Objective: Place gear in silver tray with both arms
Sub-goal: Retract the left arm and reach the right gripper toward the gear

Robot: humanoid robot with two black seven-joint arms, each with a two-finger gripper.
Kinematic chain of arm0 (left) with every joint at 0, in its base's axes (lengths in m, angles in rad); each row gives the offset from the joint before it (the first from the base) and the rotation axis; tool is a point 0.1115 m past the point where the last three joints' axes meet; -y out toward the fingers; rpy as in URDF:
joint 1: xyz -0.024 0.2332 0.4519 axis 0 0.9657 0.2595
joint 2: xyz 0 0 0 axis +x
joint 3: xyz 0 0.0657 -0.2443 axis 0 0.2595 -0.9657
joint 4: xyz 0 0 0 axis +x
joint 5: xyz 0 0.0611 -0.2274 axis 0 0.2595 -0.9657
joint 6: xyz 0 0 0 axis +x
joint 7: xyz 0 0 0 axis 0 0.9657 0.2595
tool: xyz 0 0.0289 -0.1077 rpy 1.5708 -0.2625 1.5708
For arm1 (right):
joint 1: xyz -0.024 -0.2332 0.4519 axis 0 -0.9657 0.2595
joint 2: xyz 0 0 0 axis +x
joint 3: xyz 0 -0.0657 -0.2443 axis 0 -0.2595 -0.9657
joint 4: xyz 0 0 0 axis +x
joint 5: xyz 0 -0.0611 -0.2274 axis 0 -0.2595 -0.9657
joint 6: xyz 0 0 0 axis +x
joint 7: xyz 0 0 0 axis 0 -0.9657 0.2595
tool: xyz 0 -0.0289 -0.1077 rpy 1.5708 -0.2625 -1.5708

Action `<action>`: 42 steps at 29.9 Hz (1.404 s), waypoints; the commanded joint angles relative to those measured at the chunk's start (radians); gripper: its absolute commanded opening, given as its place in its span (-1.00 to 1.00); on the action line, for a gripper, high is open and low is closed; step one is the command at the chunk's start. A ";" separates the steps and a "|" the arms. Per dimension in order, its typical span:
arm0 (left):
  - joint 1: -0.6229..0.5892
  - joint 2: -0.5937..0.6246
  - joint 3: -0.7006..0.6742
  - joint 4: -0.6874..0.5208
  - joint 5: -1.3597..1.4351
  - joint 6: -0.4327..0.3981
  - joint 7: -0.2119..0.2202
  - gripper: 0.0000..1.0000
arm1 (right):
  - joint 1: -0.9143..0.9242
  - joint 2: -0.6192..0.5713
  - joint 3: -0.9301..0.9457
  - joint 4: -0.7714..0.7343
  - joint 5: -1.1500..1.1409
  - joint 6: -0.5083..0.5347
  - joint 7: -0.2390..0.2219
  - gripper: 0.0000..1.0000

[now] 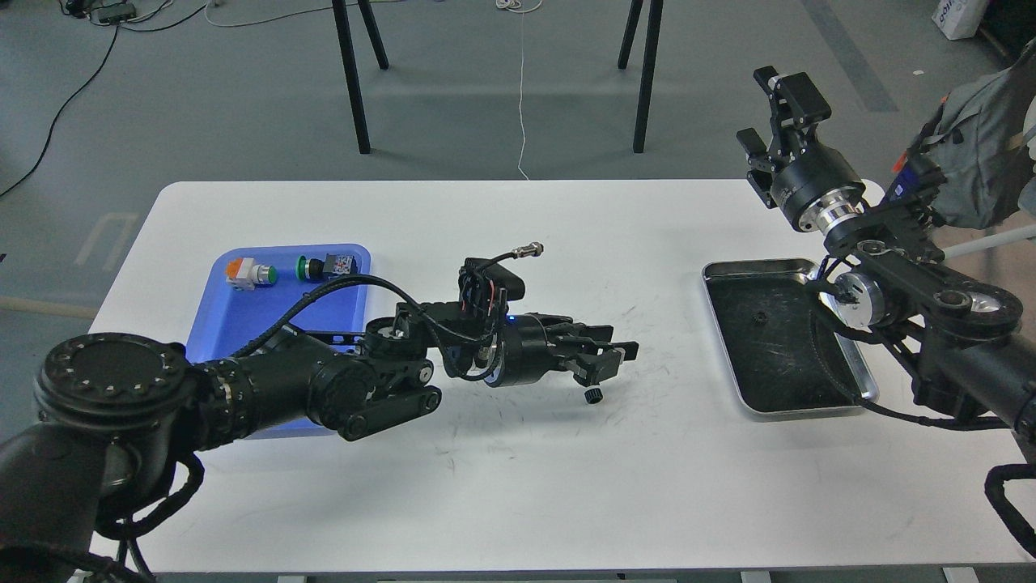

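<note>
1. The white tabletop [518,486] carries everything; both black arms reach over it, one from the left edge, one from the right.
2. The left arm [267,389] stretches rightward across the near-middle of the tabletop, and the right arm [931,300] rises over the right end.
3. The silver tray [868,387] lies at the right, dark floor showing, with only a small dark speck toward its far end.
4. A blue tray [243,316] sits at the left, with two button switches along its far side.
5. The left end effector [611,360] points right, lifted off the tabletop, fingers slightly apart with nothing visible between them.
6. The right end effector [769,105] is held high beyond the far right of the tray, fingers spread and empty.
7. The gear [593,395], a small black knurled disc, lies on the tabletop just near of the left fingertips, not gripped. It is round, so no long axis matters. The left end effector is much the nearer; the silver tray lies well to the gear's right.
</note>
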 commanded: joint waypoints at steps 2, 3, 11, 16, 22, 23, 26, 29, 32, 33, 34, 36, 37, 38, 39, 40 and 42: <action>0.010 0.014 -0.111 -0.005 -0.132 -0.021 0.000 0.14 | 0.002 -0.071 -0.031 0.086 0.000 -0.001 0.000 0.89; 0.012 0.035 -0.118 -0.007 -0.150 -0.025 0.000 0.14 | 0.002 -0.080 -0.037 0.098 0.000 -0.001 0.000 0.89; 0.010 0.167 -0.226 -0.005 -0.373 -0.231 0.000 0.45 | 0.006 -0.166 -0.051 0.187 0.002 -0.003 0.000 0.89; 0.010 0.207 -0.282 0.001 -0.511 -0.228 0.000 0.80 | 0.012 -0.206 -0.080 0.233 -0.001 -0.003 0.000 0.89; 0.019 0.247 -0.347 0.010 -0.678 -0.257 0.000 1.00 | 0.074 -0.219 -0.202 0.280 -0.001 -0.003 0.000 0.89; 0.018 0.249 -0.344 0.028 -0.687 -0.269 0.000 1.00 | 0.081 -0.219 -0.218 0.291 -0.004 -0.003 0.000 0.89; 0.016 0.249 -0.338 0.047 -0.700 -0.381 0.000 1.00 | 0.103 -0.221 -0.262 0.316 -0.009 -0.001 0.000 0.89; 0.016 0.259 -0.335 0.061 -0.700 -0.450 0.000 1.00 | 0.143 -0.221 -0.336 0.334 -0.029 0.002 0.000 0.89; 0.018 0.282 -0.326 0.062 -0.700 -0.500 0.000 1.00 | 0.181 -0.219 -0.406 0.342 -0.041 0.010 0.000 0.89; 0.016 0.284 -0.321 0.070 -0.701 -0.504 0.000 1.00 | 0.189 -0.219 -0.423 0.343 -0.041 0.013 0.000 0.89; 0.013 0.290 -0.315 0.087 -0.701 -0.501 0.000 1.00 | 0.199 -0.218 -0.446 0.348 -0.043 0.014 0.000 0.89; 0.009 0.288 -0.307 0.128 -0.701 -0.502 0.000 1.00 | 0.225 -0.216 -0.488 0.369 -0.059 0.016 0.000 0.89; 0.005 0.293 -0.306 0.142 -0.701 -0.513 0.000 1.00 | 0.239 -0.213 -0.508 0.376 -0.081 0.019 0.000 0.89; 0.004 0.293 -0.303 0.162 -0.701 -0.516 0.000 1.00 | 0.258 -0.209 -0.537 0.380 -0.111 0.022 0.000 0.89; -0.004 0.293 -0.301 0.177 -0.701 -0.519 0.000 1.00 | 0.270 -0.207 -0.561 0.388 -0.136 0.025 0.000 0.89; -0.008 0.293 -0.301 0.185 -0.701 -0.525 0.000 1.00 | 0.284 -0.206 -0.586 0.395 -0.154 0.031 0.000 0.89; -0.022 0.293 -0.304 0.200 -0.703 -0.529 0.000 1.00 | 0.311 -0.203 -0.633 0.411 -0.182 0.048 0.000 0.89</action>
